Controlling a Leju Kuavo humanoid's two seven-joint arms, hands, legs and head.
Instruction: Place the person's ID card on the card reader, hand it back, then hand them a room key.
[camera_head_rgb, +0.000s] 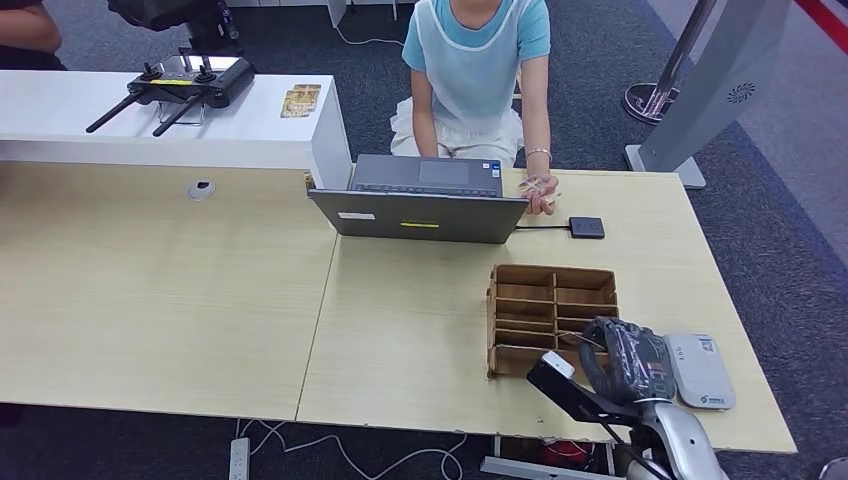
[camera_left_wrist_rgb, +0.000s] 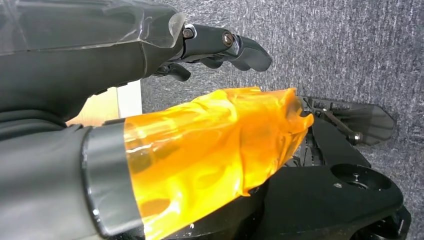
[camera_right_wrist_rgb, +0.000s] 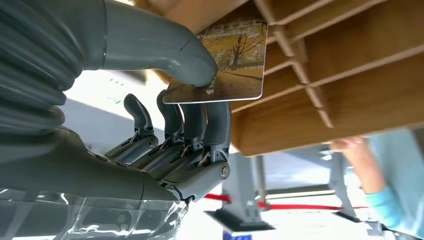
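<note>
Right robot hand (camera_right_wrist_rgb: 165, 130) pinches a room key (camera_right_wrist_rgb: 227, 62) at the slotted organizer (camera_head_rgb: 550, 315); left robot hand (camera_left_wrist_rgb: 150, 115) hangs idle, its grip unclear.

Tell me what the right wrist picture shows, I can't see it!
The right hand pinches a card with a picture of trees on it, between thumb and fingers, right at a wooden rack. A blurry person in blue is behind.
</note>
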